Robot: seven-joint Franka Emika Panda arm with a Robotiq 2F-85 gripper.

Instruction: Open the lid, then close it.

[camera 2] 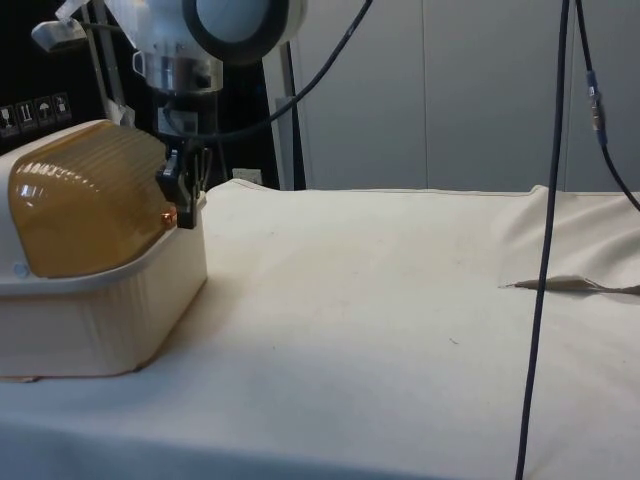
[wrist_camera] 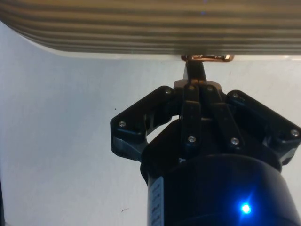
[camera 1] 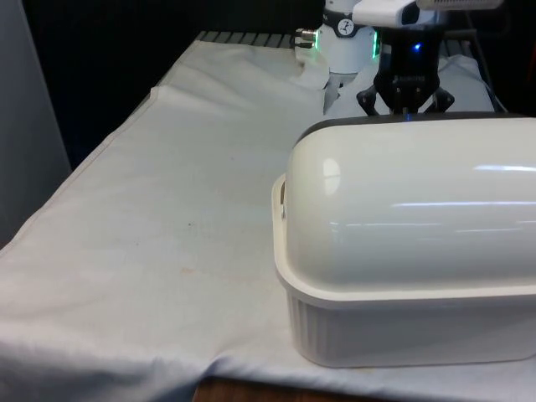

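Bread box: a cream ribbed base standing on the table, near the front edge at the front view's right, its back turned to the front camera.
Lid: a domed, ribbed roll-top cover, amber and see-through in the side view, glossy cream from behind in the front view; it lies down over the base, closed.
Handle: a small copper-coloured knob at the lid's lower front edge, just above the base's rim.
Hand: black, at the box's front side; its fingers are pressed together against the handle, with no gap seen between them in the wrist view.
Hand in side view: pointing down at the front of the box, the fingertips touching the lid's edge where the copper glint shows.
Hand in front view: seen just over the top of the lid, on the far side of the box.
Table cloth: white, slightly creased, a dark cable hanging before it in the side view.
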